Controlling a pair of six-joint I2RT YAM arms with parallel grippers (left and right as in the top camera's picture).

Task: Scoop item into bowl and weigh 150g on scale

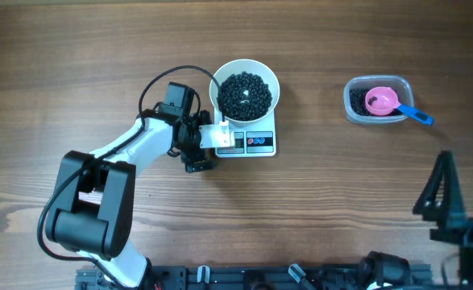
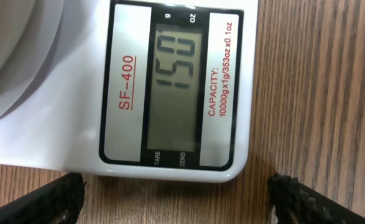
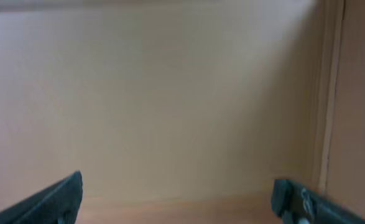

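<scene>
Left gripper (image 1: 204,147) is hovering spread at the scale's (image 1: 256,142) nine o'clock, bowl (image 1: 220,79) of beans (image 1: 246,95) sitting on it, tub (image 1: 353,105) with scoop (image 1: 379,101) lying far off at three, right gripper (image 3: 176,199) spread at four.

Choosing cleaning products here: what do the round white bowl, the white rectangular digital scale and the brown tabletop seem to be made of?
Round white bowl: smooth, plain; ceramic or plastic, can't tell. White rectangular digital scale: likely moulded plastic, smooth with rounded corners. Brown tabletop: wood or wood-look laminate, showing plank seams and grain.
</scene>
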